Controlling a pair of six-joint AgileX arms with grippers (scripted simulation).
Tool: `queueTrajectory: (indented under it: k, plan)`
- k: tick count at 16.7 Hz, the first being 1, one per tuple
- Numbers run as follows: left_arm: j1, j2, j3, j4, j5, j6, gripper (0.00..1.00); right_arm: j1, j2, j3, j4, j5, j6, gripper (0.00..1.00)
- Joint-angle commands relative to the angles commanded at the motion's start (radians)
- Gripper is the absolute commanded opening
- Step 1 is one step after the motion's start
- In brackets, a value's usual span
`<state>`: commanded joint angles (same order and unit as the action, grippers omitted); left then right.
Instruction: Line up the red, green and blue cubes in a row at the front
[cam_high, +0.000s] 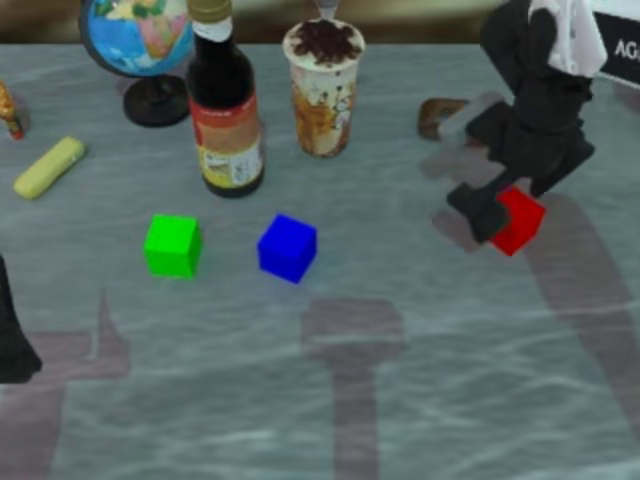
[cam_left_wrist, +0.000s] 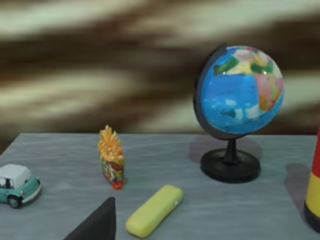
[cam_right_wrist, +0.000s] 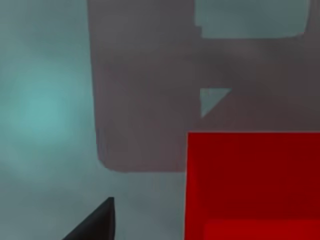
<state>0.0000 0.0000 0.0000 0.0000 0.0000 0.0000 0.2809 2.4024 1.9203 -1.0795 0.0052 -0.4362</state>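
- Top view: our right gripper (cam_high: 510, 208) hangs low over the table's right side, well to the right of the sauce bottle (cam_high: 224, 100). The red cube (cam_high: 519, 221) sits directly under it, with one dark finger (cam_high: 478, 212) against the cube's left face and the other at its far right side. The cube's near corner shows past the fingers. We cannot tell whether the fingers are clamped on it or only bracketing it.
- Top view: the green cube (cam_high: 173, 245) lies just in front of the bottle, slightly to its left. The blue cube (cam_high: 288, 248) lies in front of the bottle and to its right. The two are near each other but apart, and both are well away from the gripper.
- Top view: our left arm (cam_high: 14, 340) is parked at the left edge, well left of the bottle. Its gripper is partly out of frame.
- Left wrist view: we see the globe (cam_left_wrist: 241, 90), a yellow case (cam_left_wrist: 154, 210), a fries toy (cam_left_wrist: 111, 156) and a small toy car (cam_left_wrist: 17, 184). Only one dark fingertip (cam_left_wrist: 97, 225) of our left gripper shows, so its state is unclear.
- Right wrist view: the red cube (cam_right_wrist: 252, 185) fills the corner of the frame beside one dark fingertip (cam_right_wrist: 97, 222), with bare table showing between them. The second finger is not seen here.
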Motion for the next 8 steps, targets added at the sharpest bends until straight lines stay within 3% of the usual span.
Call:
queueTrajectory:
  k: [7, 8]
  plan:
    - [0.0, 0.0, 0.0, 0.0, 0.0, 0.0, 1.0, 0.001, 0.029, -0.069, 0.089, 0.0, 0.001, 1.0]
    - [0.0, 0.0, 0.0, 0.0, 0.0, 0.0, 1.0, 0.001, 0.029, -0.069, 0.089, 0.0, 0.001, 0.92]
